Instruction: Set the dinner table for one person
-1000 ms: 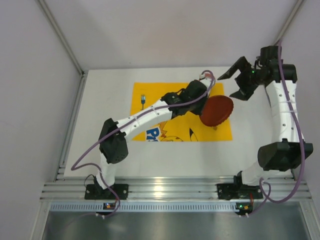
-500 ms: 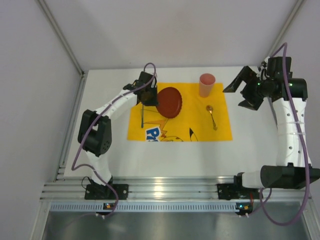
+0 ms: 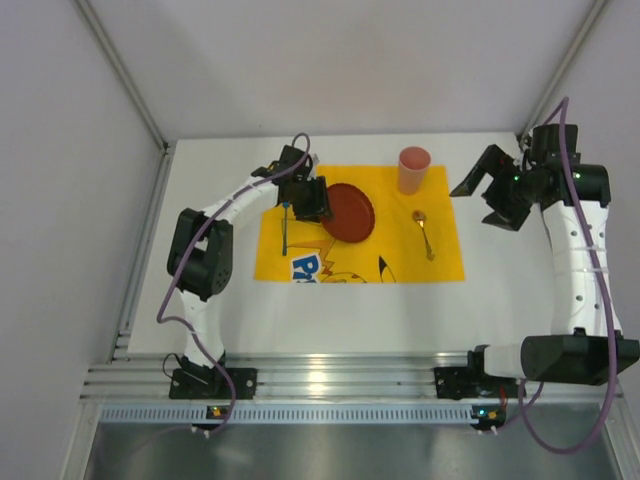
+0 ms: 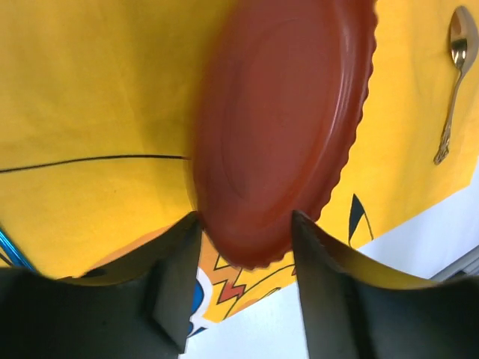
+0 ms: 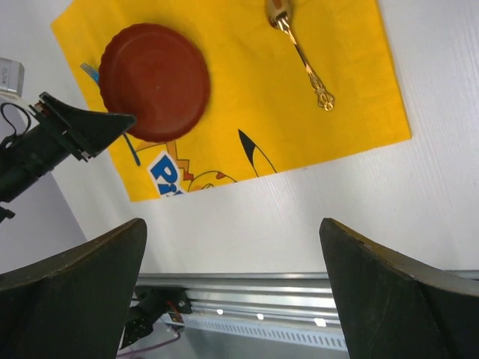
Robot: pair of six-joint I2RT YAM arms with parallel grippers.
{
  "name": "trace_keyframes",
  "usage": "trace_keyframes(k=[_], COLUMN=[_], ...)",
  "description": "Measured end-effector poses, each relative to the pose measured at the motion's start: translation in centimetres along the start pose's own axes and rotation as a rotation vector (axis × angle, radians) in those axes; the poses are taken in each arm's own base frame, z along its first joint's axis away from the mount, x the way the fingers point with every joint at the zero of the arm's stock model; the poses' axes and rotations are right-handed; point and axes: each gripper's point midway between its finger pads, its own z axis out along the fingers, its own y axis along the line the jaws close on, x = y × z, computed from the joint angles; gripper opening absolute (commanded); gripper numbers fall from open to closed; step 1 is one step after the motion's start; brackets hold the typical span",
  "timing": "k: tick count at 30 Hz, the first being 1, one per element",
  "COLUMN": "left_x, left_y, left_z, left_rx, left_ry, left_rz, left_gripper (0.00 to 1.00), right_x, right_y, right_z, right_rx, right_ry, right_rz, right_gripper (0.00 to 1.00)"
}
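**Left hand at the plate's rim, right hand wide open off the mat**

The white tabletop (image 3: 210, 300) fills the middle of the overhead view, its ribbed metal rail along the bottom edge. One yellow cartoon-printed mat (image 3: 445, 262) lies on it, slightly above centre. On the mat are one red plate (image 3: 350, 212) still tilted left of centre, one pink cup (image 3: 414, 170) upright at the upper edge, one gold spoon (image 3: 424, 233) toward the right, and one blue-handled fork (image 3: 284, 232) just left of the plate.

The left arm rises from its base at lower left, bends at an elbow on the left side and stretches up and right to the mat's upper left. The left hand (image 3: 312, 198) sits at the plate's left rim. In the left wrist view its two fingers (image 4: 176, 284) stand apart with the rim between them; whether they press on it cannot be told.

The right arm climbs the right side of the frame and bends leftward at the wrist. The right hand (image 3: 483, 198) hangs beside the mat's upper right corner, spread wide and grasping nothing.
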Motion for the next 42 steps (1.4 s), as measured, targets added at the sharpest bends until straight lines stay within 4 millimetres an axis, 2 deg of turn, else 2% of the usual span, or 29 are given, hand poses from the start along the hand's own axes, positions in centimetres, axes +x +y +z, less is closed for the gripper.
trace_keyframes(k=[2, 3, 6, 10, 13, 15, 16, 18, 21, 23, 24, 26, 28, 31, 34, 38, 42], left_x=[0.3, 0.4, 0.7, 0.9, -0.7, -1.9, -2.3, -3.2, -3.5, -2.9, -2.4, 0.2, 3.0, 4.4, 4.3, 3.9, 3.8], left_y=[0.5, 0.7, 1.0, 1.0, 0.3, -0.2, -0.3, -0.5, -1.1, -1.5, -1.6, -2.5, -2.4, 1.2, 3.3, 4.0, 4.5], left_z=[-0.1, -0.1, -0.1, -0.5, -1.5, -2.9, -3.8, -7.1, -14.6, -19.8, -21.4, -23.3, -23.1, -22.3, -23.1, -25.5, -26.2], left_rx=[-0.017, -0.025, -0.041, -0.059, -0.062, -0.075, -0.093, -0.133, -0.148, -0.150, -0.158, -0.160, -0.173, -0.318, -0.428, -0.467, -0.494], left_ry=[0.011, 0.018, 0.027, 0.044, 0.006, -0.043, -0.074, -0.177, -0.421, -0.636, -0.722, -0.879, -0.935, -0.943, -0.968, -1.045, -1.067], left_rz=[-0.019, -0.023, -0.028, -0.031, -0.016, -0.003, 0.004, 0.023, 0.067, 0.138, 0.180, 0.309, 0.398, 0.406, 0.366, 0.302, 0.271], left_gripper=[0.65, 0.74, 0.84, 0.92, 0.94, 0.95, 0.96, 0.96, 0.96, 0.99, 0.99, 0.99, 0.98, 0.99, 0.98, 0.98, 0.99], right_x=[0.2, 0.3, 0.6, 0.4, 0.2, 0.0, -0.1, -0.1, 0.2, 2.0, 3.3, 6.1, 8.1, 10.1, 10.1, 9.4, 9.3], right_y=[-0.4, -0.6, -1.3, -1.8, -1.4, -0.6, 0.0, 1.2, 1.5, 0.5, -0.3, -3.3, -6.7, -9.4, -9.5, -8.7, -8.3], right_z=[0.2, 0.2, 0.5, 0.8, 0.9, 0.9, 0.8, 0.2, -1.3, -1.5, -1.4, -0.5, 0.2, 0.5, -0.3, -0.6, -0.6], right_rx=[0.011, 0.018, 0.041, 0.061, 0.049, 0.016, -0.010, -0.061, -0.110, -0.119, -0.111, -0.066, 0.007, 0.034, 0.006, -0.028, -0.050], right_ry=[0.001, 0.003, 0.005, -0.004, -0.017, -0.031, -0.043, -0.070, -0.158, -0.199, -0.197, -0.210, -0.246, -0.304, -0.369, -0.404, -0.409], right_rz=[0.000, -0.002, -0.006, -0.017, -0.046, -0.087, -0.114, -0.165, -0.223, -0.256, -0.262, -0.249, -0.203, -0.152, -0.119, -0.103, -0.099], right_gripper=[1.00, 1.00, 1.00, 1.00, 1.00, 1.00, 1.00, 1.00, 1.00, 1.00, 1.00, 1.00, 1.00, 1.00, 1.00, 1.00, 1.00])
